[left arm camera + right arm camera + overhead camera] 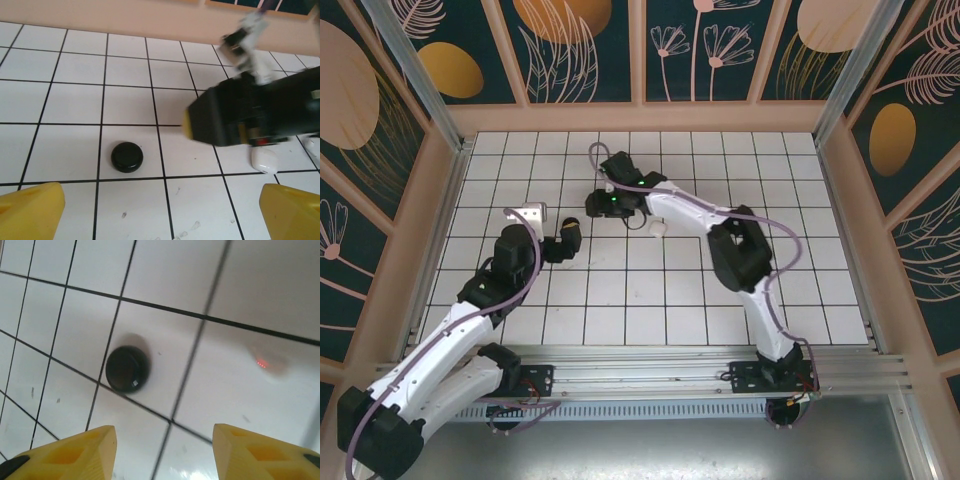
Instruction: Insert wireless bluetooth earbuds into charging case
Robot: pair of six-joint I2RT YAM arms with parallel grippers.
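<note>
1. The left gripper (pixel 160 215) is seen with its jaws spread wide. Its yellow fingertips (pixel 30 212) are set in the bottom corners of the left wrist view, and nothing is held between them.
2. The right gripper (pixel 167 452) is also seen with its jaws parted. Its yellow fingertips (pixel 75 452) are placed along the bottom edge of the right wrist view with bare tile between them, and nothing is gripped.
3. A small round black piece (pixel 127 156) is seen lying flat on the white tiled table (pixel 65 100). In the left wrist view it is found lower left of centre, just above a black grid line and apart from both fingertips.
4. In the right wrist view the round black piece (pixel 127 368) is placed left of centre, with its lower edge against a grid line. It is located above the fingertip on the left of the frame and is touched by neither fingertip.
5. Whether this black piece is one of the earbuds or a case cannot be told.
6. A white rounded piece (pixel 264 160) is seen at the lower right of the left wrist view, just under the blurred dark body of the right gripper. In the top view it is found near the middle of the frame, just below the right arm (pixel 740 250).
7. In the top view the two grippers are seen close together, left of the table's centre, with the left one at the lower left of the pair.
8. A small red dot of light (pixel 260 362) is seen on the tile right of centre, at about mid-height, in the right wrist view.
</note>
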